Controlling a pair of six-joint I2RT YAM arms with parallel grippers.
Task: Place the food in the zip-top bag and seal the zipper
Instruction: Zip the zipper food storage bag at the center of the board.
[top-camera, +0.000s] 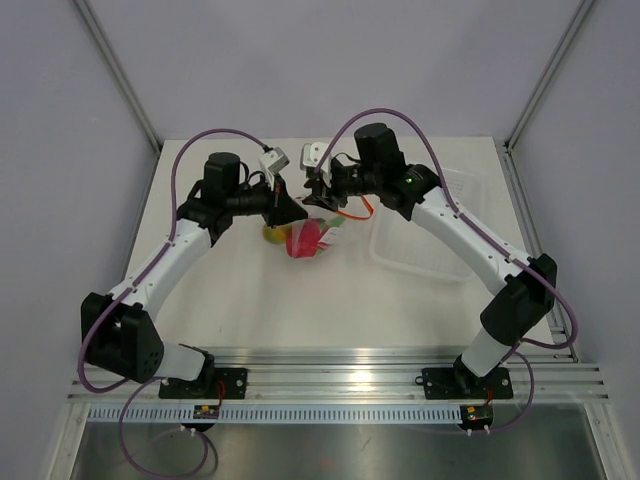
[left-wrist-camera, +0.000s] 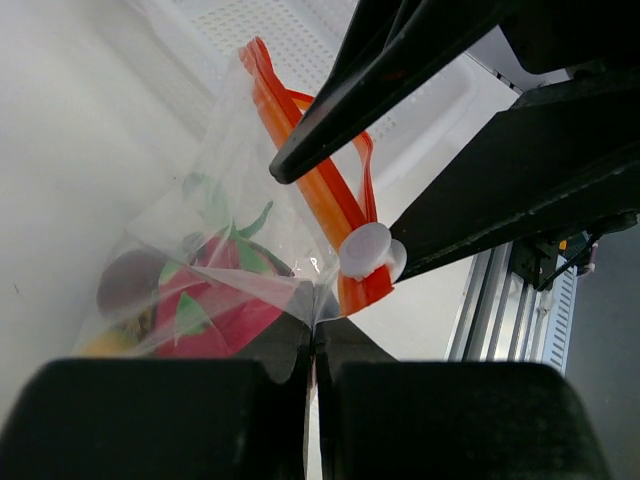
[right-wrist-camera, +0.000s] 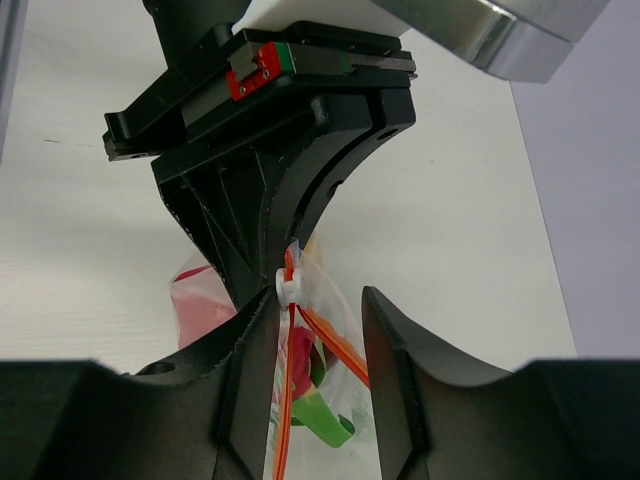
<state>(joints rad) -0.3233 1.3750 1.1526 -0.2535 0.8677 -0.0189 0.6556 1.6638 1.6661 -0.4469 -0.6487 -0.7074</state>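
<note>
Saw left jaws clenched on edge of zip-top bag (left-wrist-camera: 250, 200), mid surface (top-camera: 300, 310). Noted food (top-camera: 303, 240) inside it. Found right jaws apart, straddling zipper (left-wrist-camera: 325, 210), white slider (left-wrist-camera: 368, 250) against one finger. Spotted rigid clear tray (top-camera: 425, 240) further right, partly under right arm (top-camera: 470, 240). Got slider only from wrist views; got whole tray only from top, where both arms masked bag mouth.
</note>
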